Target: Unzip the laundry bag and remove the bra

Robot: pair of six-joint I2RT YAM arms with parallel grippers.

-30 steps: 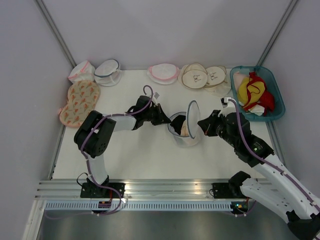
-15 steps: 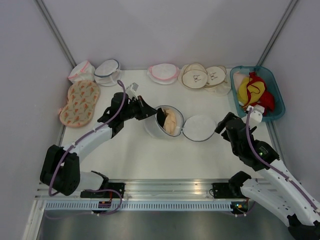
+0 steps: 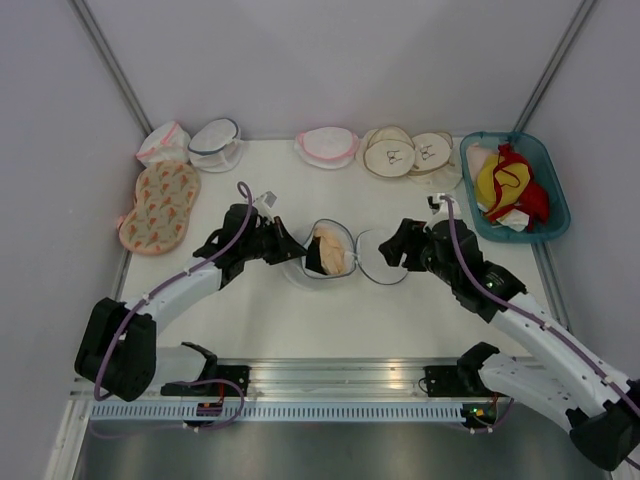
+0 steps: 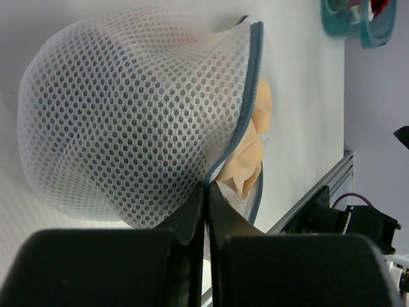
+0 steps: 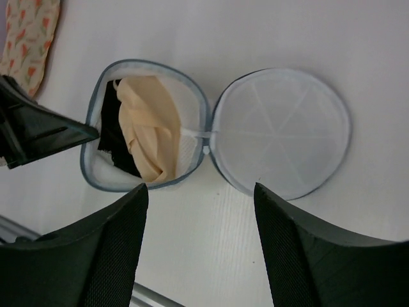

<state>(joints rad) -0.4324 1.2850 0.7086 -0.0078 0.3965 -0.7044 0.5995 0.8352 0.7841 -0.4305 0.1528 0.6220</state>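
Swinging back in from the right, right jaws are hovering wide open above the lid (image 5: 281,141) of the laundry bag (image 4: 128,115); left jaws are pinching its mesh rim; bra (image 5: 150,128) is showing inside.

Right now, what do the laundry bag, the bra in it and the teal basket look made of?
Laundry bag: white synthetic-looking mesh, see-through honeycomb holes, grey-blue fabric zipper tape at the rim. Bra: smooth matte peach fabric, likely padded, folding in soft thick creases. Teal basket: probably hard plastic, judging by its smooth moulded rim.
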